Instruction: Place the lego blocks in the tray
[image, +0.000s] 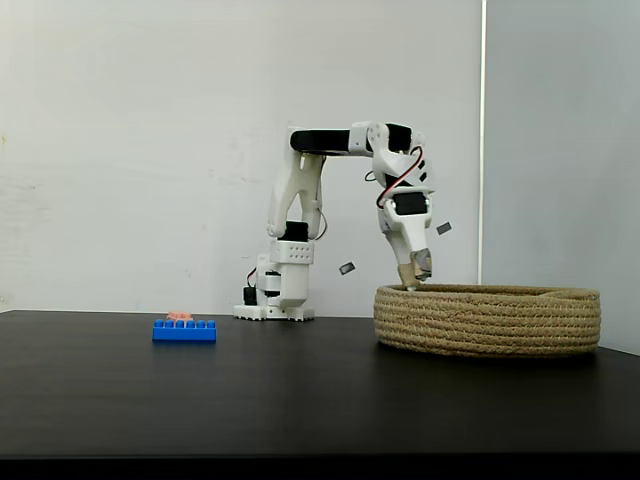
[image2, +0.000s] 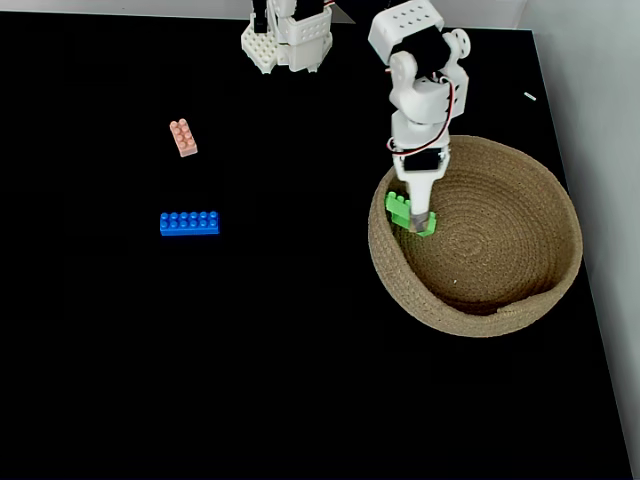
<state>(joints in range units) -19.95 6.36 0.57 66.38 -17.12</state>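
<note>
Over left inner edge of basket, gripper (image2: 415, 218) points down, fingers opening to let go of green brick (image2: 400, 208). Brick sits just inside rim, above woven floor; contact with floor cannot tell. Side fixed view: gripper tip (image: 415, 283) at rim level of tan rope basket (image: 500, 320). Blue brick (image2: 190, 223) and pink brick (image2: 183, 137) lie on black table (image2: 250, 350), well apart from basket (image2: 520, 300), pink nearer arm base (image2: 288, 40).

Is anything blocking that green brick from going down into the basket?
Nothing visible. The pincer is letting go of the green brick just inside the basket's rim, with bare woven floor beneath it.
</note>
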